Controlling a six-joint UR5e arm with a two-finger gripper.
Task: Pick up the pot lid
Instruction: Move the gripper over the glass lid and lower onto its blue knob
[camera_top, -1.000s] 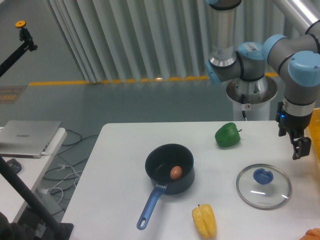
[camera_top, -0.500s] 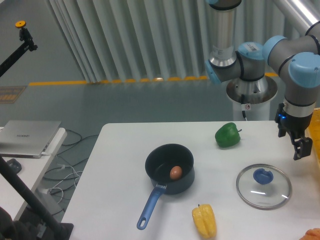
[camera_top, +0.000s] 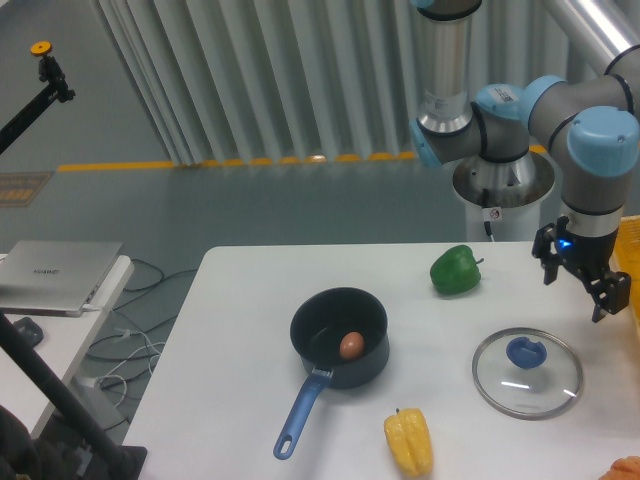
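Pot lid (camera_top: 553, 391), blue knob (camera_top: 526, 352) up, lay flat on the white table (camera_top: 230, 350), at 7 o'clock from the gripper (camera_top: 574, 298), apart from it. Jaws were parted, nothing between them. From the lid: green pepper (camera_top: 455, 271) at 11, pot (camera_top: 363, 372) with brown round item (camera_top: 352, 346) inside at 9, yellow pepper (camera_top: 409, 442) at 8. Laptop (camera_top: 55, 278) sat far off at 9–10; grey curtain (camera_top: 290, 80) hung behind, 11.

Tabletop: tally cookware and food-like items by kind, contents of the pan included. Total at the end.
Saucepan: 1
Pot lid: 1
Peppers: 2 (green pepper, yellow pepper)
Brown egg-shaped item, in the saucepan: 1
Orange item, cut off by the frame, kind unclear: 1
Total: 6
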